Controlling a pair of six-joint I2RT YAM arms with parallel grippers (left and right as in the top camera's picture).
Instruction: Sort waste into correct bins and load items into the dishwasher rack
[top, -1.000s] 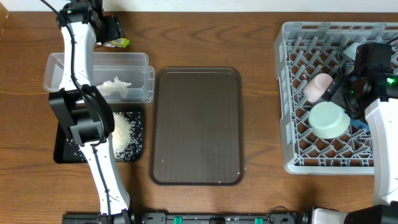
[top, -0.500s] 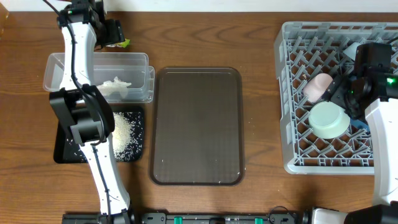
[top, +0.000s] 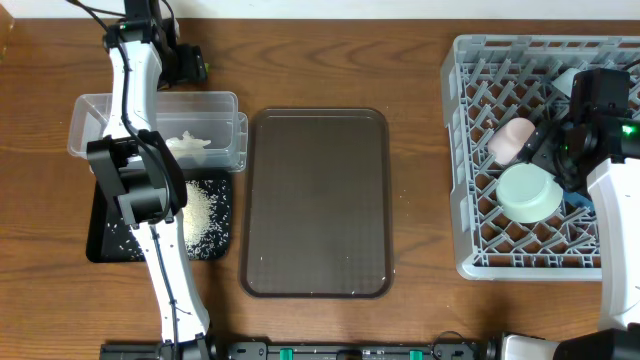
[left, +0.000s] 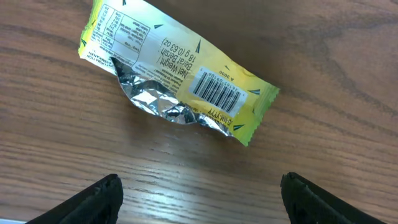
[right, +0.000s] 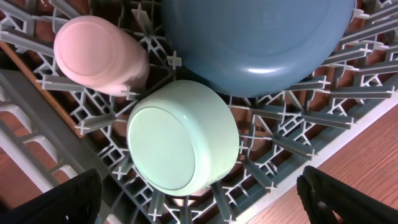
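Overhead layout: clear tub (top: 228, 101) at far left, black tray (top: 100, 243) just near of it, brown serving tray (top: 318, 200) in the middle, dishwasher rack (top: 455, 150) at right.
Clear tub: holds the crumpled tissue (top: 186, 143), which lies toward its right end; the left arm crosses over the tub.
Black tray: rice grains (top: 200, 215) are scattered in it, thickest in the right half; its left part is hidden by the arm.
Dishwasher rack: pink cup (right: 99, 53) lies on its side among the pegs, with the mint-green bowl (right: 183, 140) bottom-up just beside it. The dark-blue dish (right: 261, 43) is touching the bowl's right edge.
Snack wrapper (left: 180, 68): in no container, on bare table wood far of the clear tub, barcode side up, torn foil showing.
Left gripper (left: 199, 199): fingers spread wide, hovering by the wrapper without touching it.
Right gripper (right: 202, 199): fingers wide apart above the mint-green bowl, gripping nothing.
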